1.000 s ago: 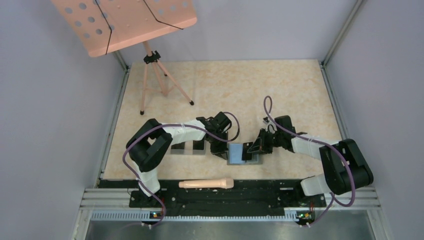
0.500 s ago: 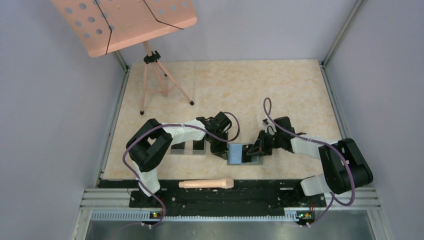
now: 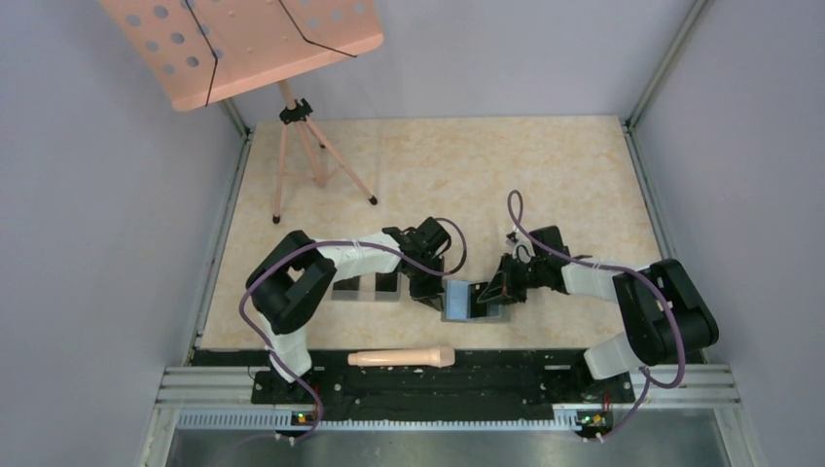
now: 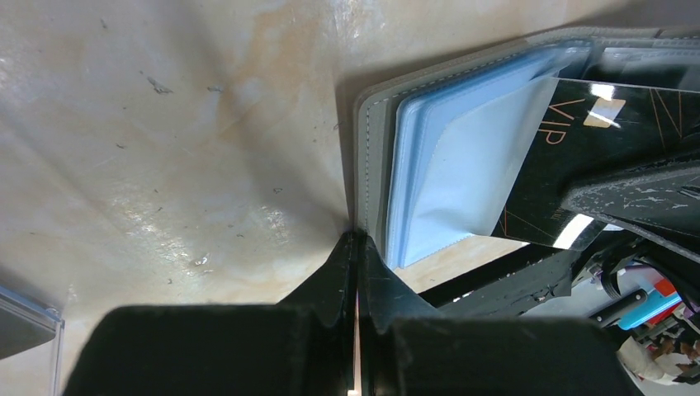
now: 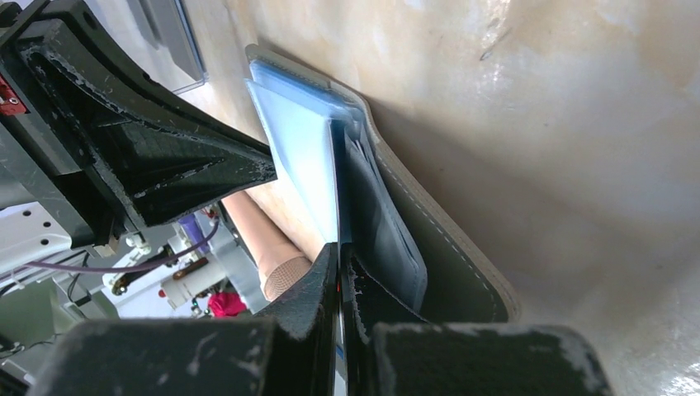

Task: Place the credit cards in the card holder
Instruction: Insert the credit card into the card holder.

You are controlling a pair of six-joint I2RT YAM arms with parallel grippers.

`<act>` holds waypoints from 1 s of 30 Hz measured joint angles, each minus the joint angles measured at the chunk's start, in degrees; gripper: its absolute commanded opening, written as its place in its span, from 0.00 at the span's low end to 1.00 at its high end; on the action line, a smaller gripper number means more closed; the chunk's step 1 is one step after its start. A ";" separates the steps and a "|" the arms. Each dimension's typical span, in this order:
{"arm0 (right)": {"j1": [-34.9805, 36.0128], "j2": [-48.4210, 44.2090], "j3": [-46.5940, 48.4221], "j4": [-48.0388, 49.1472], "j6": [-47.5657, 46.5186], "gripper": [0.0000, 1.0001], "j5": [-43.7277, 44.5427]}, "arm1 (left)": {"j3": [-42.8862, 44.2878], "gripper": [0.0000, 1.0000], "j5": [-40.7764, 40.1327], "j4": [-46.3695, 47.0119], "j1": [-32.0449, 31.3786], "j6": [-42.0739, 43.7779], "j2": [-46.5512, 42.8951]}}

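Observation:
The gray card holder (image 3: pixel 465 300) lies open near the table's front edge, with its bluish sleeves (image 4: pixel 462 165) facing up. My left gripper (image 4: pixel 357 241) is shut on the gray left rim of the card holder (image 4: pixel 373 157). A black credit card (image 4: pixel 578 132) with gold "VIP" lettering is partly inside a clear blue sleeve. My right gripper (image 5: pixel 339 262) is shut on that card and holds it edge-on against the holder's inner pockets (image 5: pixel 388 239). In the top view the left gripper (image 3: pixel 431 292) and the right gripper (image 3: pixel 494 289) flank the holder.
Clear plastic boxes (image 3: pixel 365 289) sit just left of the holder. A beige handle-shaped object (image 3: pixel 401 358) lies on the black rail at the near edge. A pink music stand (image 3: pixel 243 44) on a tripod (image 3: pixel 311 161) stands at the far left.
The right arm has shifted slightly left toward the holder, bringing the card with it. The left arm has stayed where it was.

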 measured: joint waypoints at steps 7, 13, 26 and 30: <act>0.24 -0.02 0.09 0.81 0.26 0.00 -0.98 | 0.13 0.00 0.00 -0.17 0.00 0.00 0.09; 1.53 2.05 0.17 2.93 0.61 0.00 -1.66 | 0.20 0.00 -0.02 -0.31 0.00 0.00 0.13; 6.60 6.16 7.32 -3.10 -1.22 0.16 1.40 | 0.63 0.00 -0.22 -1.05 -0.07 -0.28 0.37; 8.48 6.16 9.75 -7.48 -2.27 0.31 5.53 | 0.63 0.00 -0.28 -1.09 -0.04 -0.83 0.37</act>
